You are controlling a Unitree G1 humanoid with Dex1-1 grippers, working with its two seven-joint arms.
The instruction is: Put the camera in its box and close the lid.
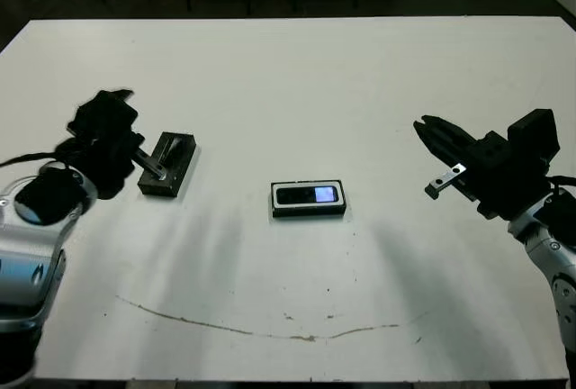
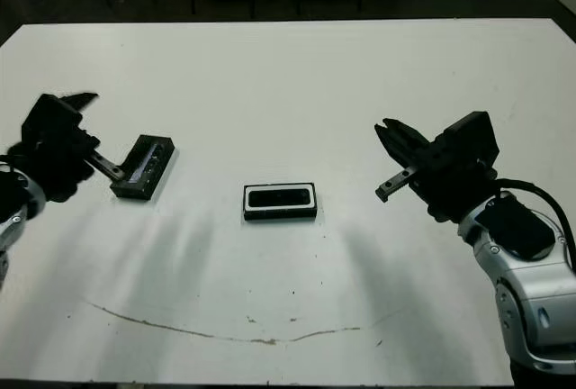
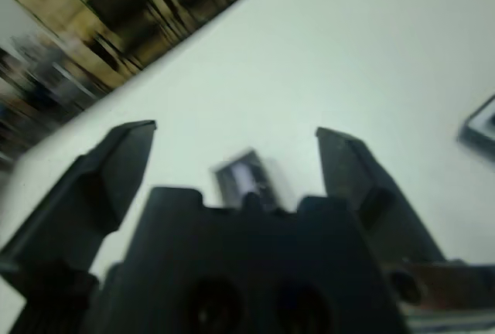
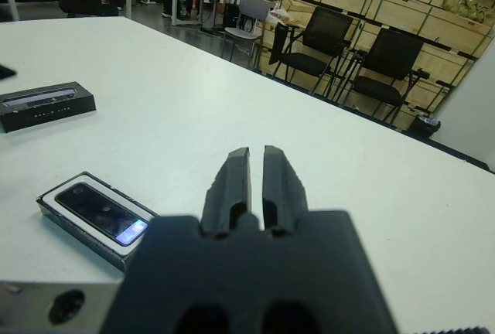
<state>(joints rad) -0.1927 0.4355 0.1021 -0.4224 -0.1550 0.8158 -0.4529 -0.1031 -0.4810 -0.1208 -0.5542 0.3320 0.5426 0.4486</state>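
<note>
The camera (image 1: 309, 194), a slim black bar with a small lit bluish screen, lies inside the box (image 1: 309, 212), a shallow black-rimmed tray with white lining, at the table's middle. The black lid (image 1: 169, 164) lies apart on the table to the left, its grey strip facing up. My left gripper (image 3: 236, 133) is open just left of the lid, which shows blurred beyond its spread fingers (image 3: 124, 164). My right gripper (image 4: 257, 150) hovers right of the box, shut with nothing held and pointing toward the middle. The right wrist view shows the camera (image 4: 104, 212) and the lid (image 4: 46, 104) too.
A thin brownish scuff line (image 1: 270, 330) runs across the white table (image 1: 297, 74) near its front edge. Beyond the far edge stand black chairs (image 4: 387, 56) and stacked wooden crates (image 4: 456, 28).
</note>
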